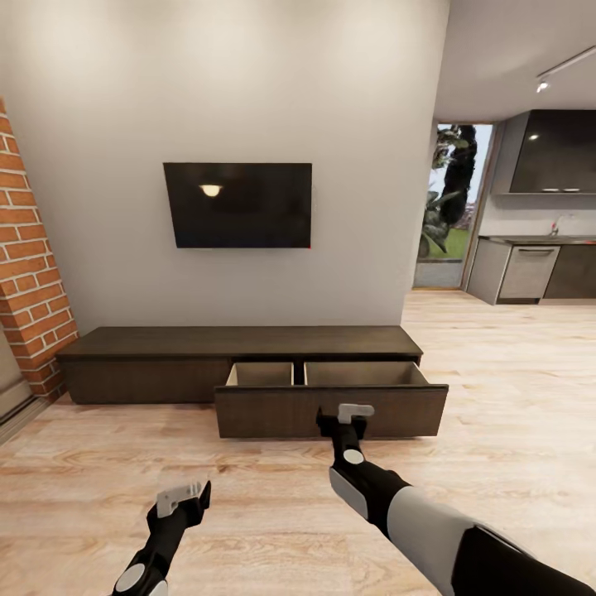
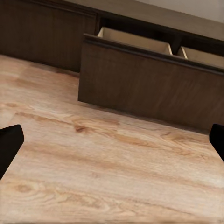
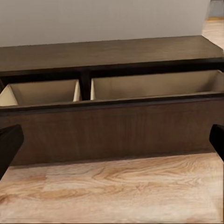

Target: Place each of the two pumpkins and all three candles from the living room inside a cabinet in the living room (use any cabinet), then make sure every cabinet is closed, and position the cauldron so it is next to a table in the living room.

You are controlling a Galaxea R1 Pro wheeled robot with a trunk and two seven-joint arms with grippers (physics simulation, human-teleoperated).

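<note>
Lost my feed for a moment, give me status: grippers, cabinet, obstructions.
Both grippers open, holding nothing; right gripper at the drawer front, left gripper over floor. Cabinet drawer pulled open, compartments look empty.

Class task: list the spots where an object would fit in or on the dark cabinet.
Both pale compartments of the pulled-out drawer look bare, the narrow left one and the wider right one, split by a divider. The cabinet top is bare too. Nothing looks crowded.
</note>
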